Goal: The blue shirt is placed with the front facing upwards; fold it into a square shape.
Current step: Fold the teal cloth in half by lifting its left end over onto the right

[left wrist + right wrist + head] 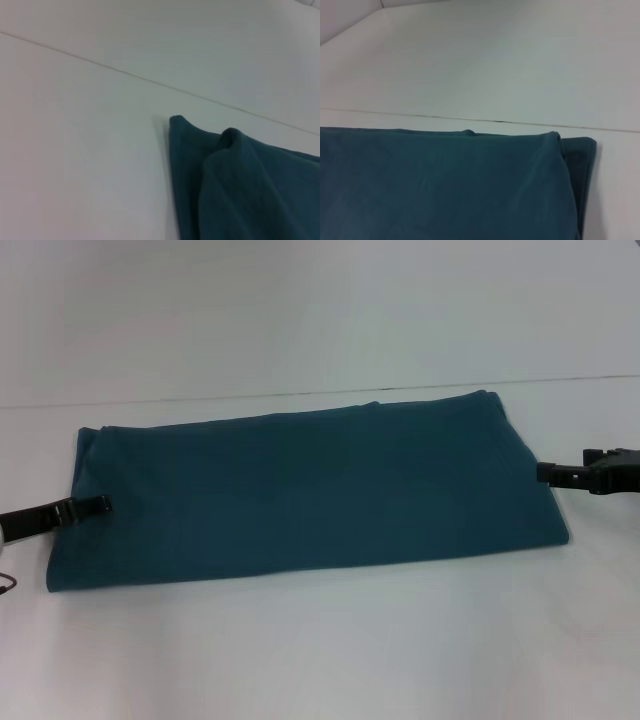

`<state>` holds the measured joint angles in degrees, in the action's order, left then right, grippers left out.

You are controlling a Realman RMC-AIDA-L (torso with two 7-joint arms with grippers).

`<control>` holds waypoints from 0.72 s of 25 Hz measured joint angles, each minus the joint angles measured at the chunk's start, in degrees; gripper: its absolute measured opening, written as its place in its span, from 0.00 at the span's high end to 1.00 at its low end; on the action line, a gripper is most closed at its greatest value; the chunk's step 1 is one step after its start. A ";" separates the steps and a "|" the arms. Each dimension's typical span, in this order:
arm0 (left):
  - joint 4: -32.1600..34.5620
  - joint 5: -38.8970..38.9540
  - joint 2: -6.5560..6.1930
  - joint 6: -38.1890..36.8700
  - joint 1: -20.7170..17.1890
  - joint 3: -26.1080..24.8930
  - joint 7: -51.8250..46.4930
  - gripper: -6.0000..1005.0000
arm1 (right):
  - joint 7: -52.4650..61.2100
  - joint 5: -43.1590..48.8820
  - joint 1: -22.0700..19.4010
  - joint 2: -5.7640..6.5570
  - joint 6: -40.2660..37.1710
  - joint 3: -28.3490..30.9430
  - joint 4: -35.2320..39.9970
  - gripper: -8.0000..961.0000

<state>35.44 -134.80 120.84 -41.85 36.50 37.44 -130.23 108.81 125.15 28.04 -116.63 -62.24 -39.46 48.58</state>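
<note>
The blue shirt (300, 490) lies on the white table (320, 650) as a long, flat, dark teal band running left to right, with no lettering showing. My left gripper (98, 505) is low at the middle of the band's left end, its tip over the cloth edge. My right gripper (545, 474) is at the right end, its tip held above the edge there. The left wrist view shows a layered far corner of the shirt (240, 185). The right wrist view shows the shirt (445, 185) with its stacked far corner.
A seam in the table runs just behind the shirt, with more white tabletop beyond it. White tabletop spreads in front of the shirt and past both of its ends.
</note>
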 joint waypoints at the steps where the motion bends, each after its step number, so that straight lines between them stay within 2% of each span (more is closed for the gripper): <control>1: -0.06 0.01 0.02 -0.13 0.10 0.00 0.00 0.15 | 0.00 0.00 0.00 0.00 0.00 0.00 0.02 0.07; 10: -0.11 0.29 0.62 -2.28 0.96 0.00 -0.02 0.14 | 0.00 -0.01 -0.12 0.00 -0.10 0.09 0.19 0.07; 15: -0.11 0.33 0.72 -3.63 0.99 0.00 -0.02 0.24 | 0.00 -0.21 -0.53 0.00 -0.10 0.09 0.26 0.07; 18: -0.11 0.33 0.71 -4.24 1.00 0.00 0.11 0.34 | 0.00 -0.26 -0.69 0.00 -0.09 0.09 0.27 0.07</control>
<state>35.33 -134.47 121.55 -46.09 37.51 37.44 -130.12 108.81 124.89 27.35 -116.62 -62.33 -39.37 48.85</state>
